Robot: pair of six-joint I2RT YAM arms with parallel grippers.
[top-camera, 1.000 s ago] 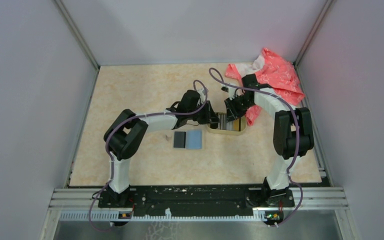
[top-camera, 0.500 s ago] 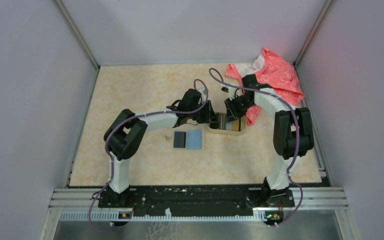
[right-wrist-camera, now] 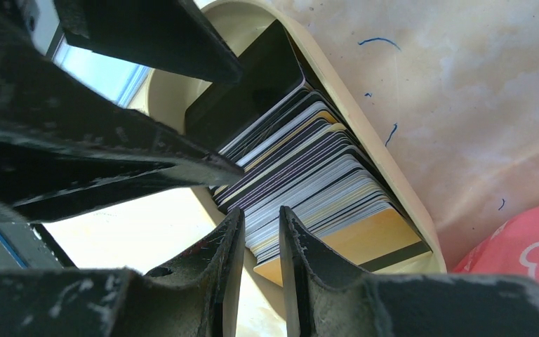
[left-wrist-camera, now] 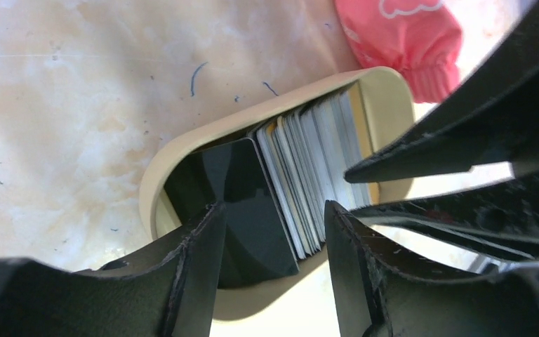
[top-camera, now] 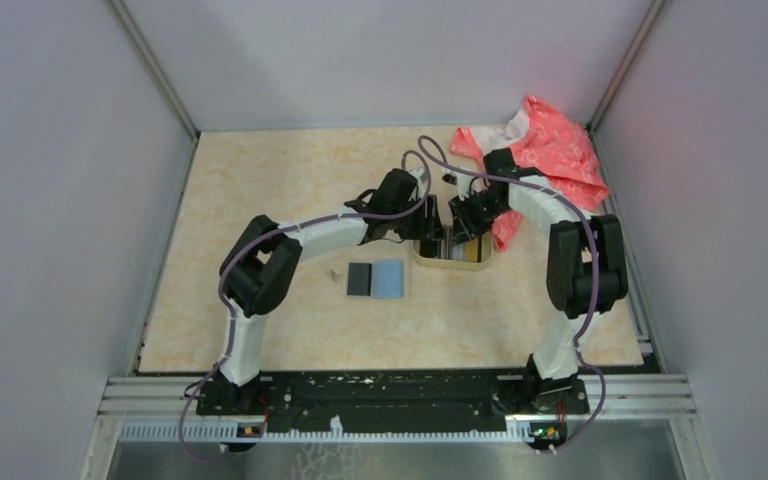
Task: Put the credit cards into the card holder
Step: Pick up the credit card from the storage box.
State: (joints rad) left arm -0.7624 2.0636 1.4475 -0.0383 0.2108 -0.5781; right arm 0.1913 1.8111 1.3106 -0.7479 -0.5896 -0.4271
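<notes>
Credit cards (left-wrist-camera: 307,168) sit framed by the half-open left end effector (left-wrist-camera: 272,210).

Table (top-camera: 260,190) w/ dish (top-camera: 455,265), pink cloth (top-camera: 555,150), card holder (top-camera: 407,281).

Two hands, the left hand (top-camera: 425,232) and the right hand (top-camera: 462,225); one oval tan dish (left-wrist-camera: 182,151); in it one packed row of credit cards (left-wrist-camera: 309,161) on edge, well over a dozen, too tightly stacked for an exact count; two more lying flat on the worktop (top-camera: 290,190), one dark card (top-camera: 360,278) and one blue card (top-camera: 388,278); one pink cloth (top-camera: 550,150); one small pale scrap (top-camera: 337,272).
</notes>
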